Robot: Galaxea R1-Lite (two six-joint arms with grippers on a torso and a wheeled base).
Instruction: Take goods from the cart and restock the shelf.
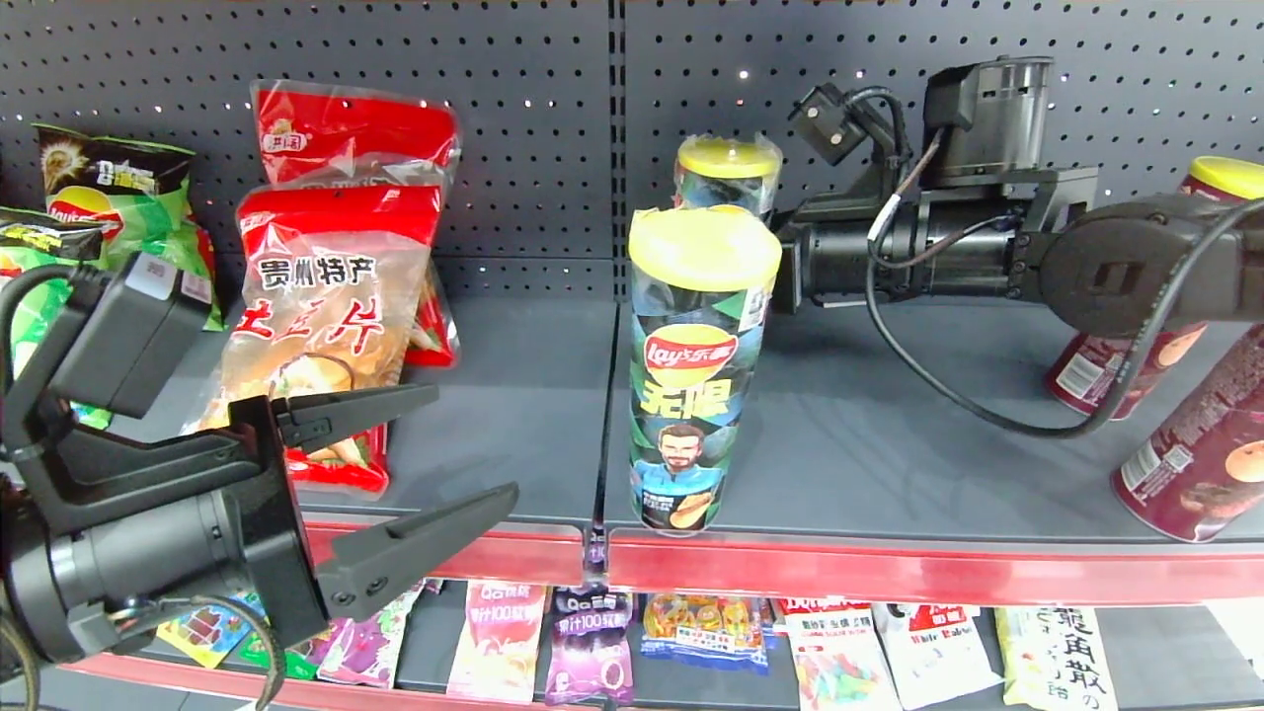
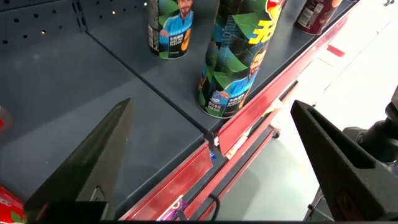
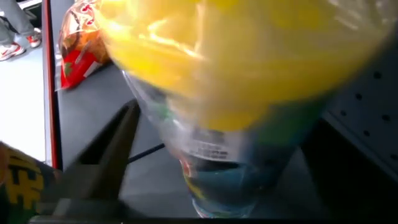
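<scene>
Two tall chip cans with yellow lids stand on the dark shelf (image 1: 889, 425). The front can (image 1: 696, 375) (image 2: 239, 56) is near the red shelf edge, and the back can (image 1: 728, 170) (image 2: 169, 28) (image 3: 230, 149) stands right behind it by the pegboard. My right gripper (image 1: 790, 259) (image 3: 224, 124) comes in from the right at the back can, open, with the can between its fingers and a gap showing on one side. My left gripper (image 1: 474, 444) (image 2: 211, 104) hovers open and empty in front of the shelf edge, left of the front can.
Red snack bags (image 1: 326, 306) lean at the shelf's left, with green chip bags (image 1: 109, 197) beyond them. Maroon cans (image 1: 1200, 444) stand at the far right. The red shelf lip (image 1: 889, 568) runs along the front. Candy packs (image 1: 691, 632) fill the lower shelf.
</scene>
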